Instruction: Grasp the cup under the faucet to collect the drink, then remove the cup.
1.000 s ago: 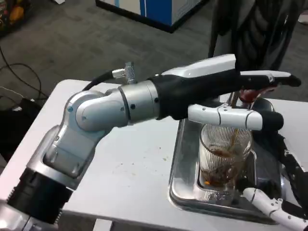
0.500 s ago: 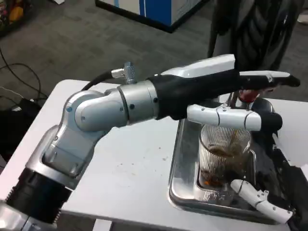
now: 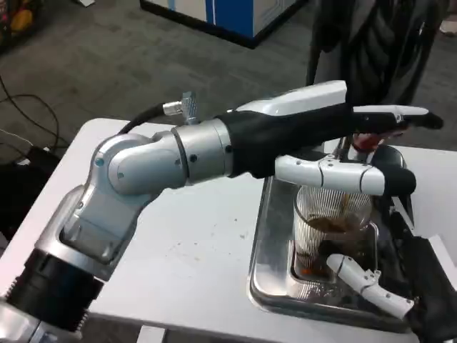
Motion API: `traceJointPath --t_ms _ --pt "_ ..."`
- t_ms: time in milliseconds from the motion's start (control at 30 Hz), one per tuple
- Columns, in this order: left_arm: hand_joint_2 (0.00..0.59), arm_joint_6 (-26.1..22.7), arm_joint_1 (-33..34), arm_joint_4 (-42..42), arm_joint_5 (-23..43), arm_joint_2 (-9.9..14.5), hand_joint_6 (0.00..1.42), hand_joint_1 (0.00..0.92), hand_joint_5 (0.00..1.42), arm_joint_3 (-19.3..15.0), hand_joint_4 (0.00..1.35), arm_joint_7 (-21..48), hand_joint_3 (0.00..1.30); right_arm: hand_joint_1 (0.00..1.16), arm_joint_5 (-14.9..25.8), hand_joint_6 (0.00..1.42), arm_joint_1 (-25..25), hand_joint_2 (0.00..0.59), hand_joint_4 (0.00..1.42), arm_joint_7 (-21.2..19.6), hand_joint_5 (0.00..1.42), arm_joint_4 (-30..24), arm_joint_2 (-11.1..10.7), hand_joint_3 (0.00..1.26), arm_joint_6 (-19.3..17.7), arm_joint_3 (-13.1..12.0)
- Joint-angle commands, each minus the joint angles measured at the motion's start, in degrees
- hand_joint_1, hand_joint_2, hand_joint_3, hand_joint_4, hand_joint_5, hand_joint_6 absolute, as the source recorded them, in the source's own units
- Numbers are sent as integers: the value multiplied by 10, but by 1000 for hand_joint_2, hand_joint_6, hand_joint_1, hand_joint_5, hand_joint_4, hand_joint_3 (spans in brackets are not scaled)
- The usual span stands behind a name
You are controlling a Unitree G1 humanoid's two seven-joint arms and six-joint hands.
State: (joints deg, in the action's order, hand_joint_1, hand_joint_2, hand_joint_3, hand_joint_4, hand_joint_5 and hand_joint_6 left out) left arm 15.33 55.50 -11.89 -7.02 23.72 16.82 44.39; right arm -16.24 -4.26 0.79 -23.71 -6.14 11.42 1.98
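Ribbed glass cup point(image 3: 332, 229) on steel tray point(image 3: 268, 246) | left hand point(image 3: 343, 143) open above | right hand point(image 3: 378, 286) open beside

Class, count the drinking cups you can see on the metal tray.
1: a clear ribbed glass cup holding brown drink stands on the silver metal tray, below the left hand. The hand could hide others.

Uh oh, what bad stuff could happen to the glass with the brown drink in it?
The right hand is reaching in low beside the cup, fingers near its base; a bump could tip it and spill the brown drink into the metal tray.

The left hand hangs over the cup's rim by the faucet, crowding the space, so the two hands might knock together.

The ribbed glass could also slip if held loosely.
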Motion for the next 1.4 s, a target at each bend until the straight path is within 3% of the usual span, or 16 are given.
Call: traceJointPath --t_ms 33,833,1400 --pt "131 -8 -20 -18 -18 11 58 0 108 15 40 19 124 613 -3 0 11 207 0 -9 0 13 7 0 6 6" --pt "131 -13 -27 -31 9 8 58 0 111 -13 40 6 124 613 -9 0 34 207 0 -25 0 35 20 0 13 28" --pt "138 33 -43 -27 46 -23 69 0 112 -67 29 -61 112 614 -5 0 37 214 0 -25 0 36 17 0 16 22"
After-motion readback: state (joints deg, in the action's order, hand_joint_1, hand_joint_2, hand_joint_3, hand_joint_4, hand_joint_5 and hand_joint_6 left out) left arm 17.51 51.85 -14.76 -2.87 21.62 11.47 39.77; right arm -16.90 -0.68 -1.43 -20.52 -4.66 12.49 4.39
